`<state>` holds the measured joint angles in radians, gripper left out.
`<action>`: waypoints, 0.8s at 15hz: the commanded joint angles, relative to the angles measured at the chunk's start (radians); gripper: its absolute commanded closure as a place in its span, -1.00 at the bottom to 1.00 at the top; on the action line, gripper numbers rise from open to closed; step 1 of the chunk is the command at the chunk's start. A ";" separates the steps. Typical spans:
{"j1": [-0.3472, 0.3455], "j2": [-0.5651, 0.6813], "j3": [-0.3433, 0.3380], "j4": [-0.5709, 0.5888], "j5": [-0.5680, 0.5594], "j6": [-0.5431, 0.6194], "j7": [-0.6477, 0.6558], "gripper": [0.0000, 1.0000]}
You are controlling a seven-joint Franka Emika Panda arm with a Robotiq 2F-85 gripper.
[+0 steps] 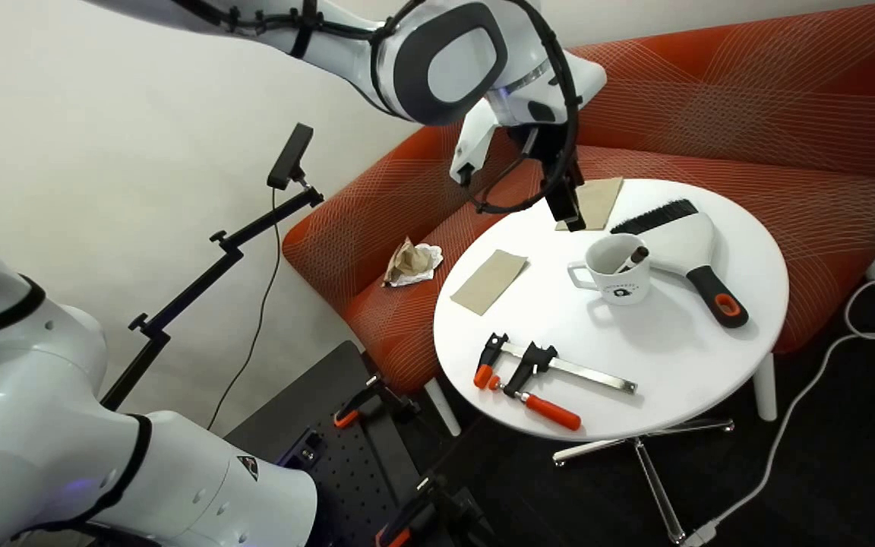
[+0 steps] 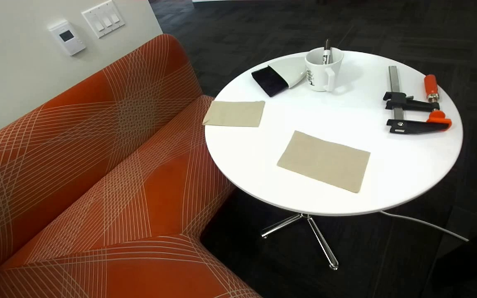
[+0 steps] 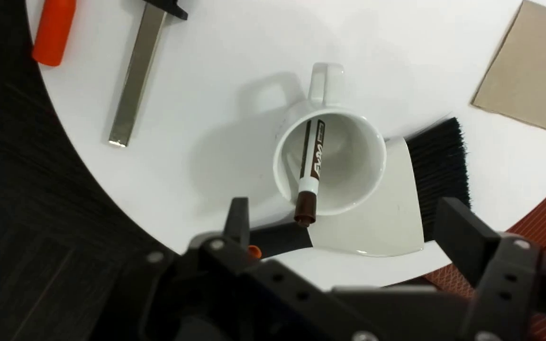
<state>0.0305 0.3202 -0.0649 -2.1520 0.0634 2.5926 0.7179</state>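
My gripper (image 3: 346, 212) hangs above the round table with its fingers (image 3: 465, 239) wide apart and nothing between them. In an exterior view the gripper (image 1: 573, 219) is just behind and left of the white mug (image 1: 627, 292), apart from it. A marker (image 3: 308, 166) with a dark brown cap leans inside the mug (image 3: 349, 201), cap end up past the rim. Beside the mug lies a brush (image 1: 684, 241) with a white body, black bristles and a black handle. The mug (image 2: 317, 78) and marker (image 2: 326, 57) also show in the remaining exterior view; the gripper does not.
A bar clamp (image 1: 589, 372) with orange-red handle lies near the white table's (image 1: 680, 365) edge. Two flat brown paper pieces, a napkin (image 2: 325, 161) and another napkin (image 2: 235, 114), rest on the tabletop. An orange sofa (image 1: 726, 99) stands behind, with crumpled paper (image 1: 411, 262) on its seat.
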 commanded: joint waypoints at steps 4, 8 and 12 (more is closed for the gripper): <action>0.136 0.106 -0.125 0.046 -0.119 0.105 0.290 -1.00; 0.182 0.164 -0.168 0.098 -0.182 0.052 0.397 -1.00; 0.173 0.209 -0.154 0.143 -0.175 0.025 0.379 -1.00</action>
<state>0.1955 0.4946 -0.2134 -2.0666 -0.0998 2.6682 1.0773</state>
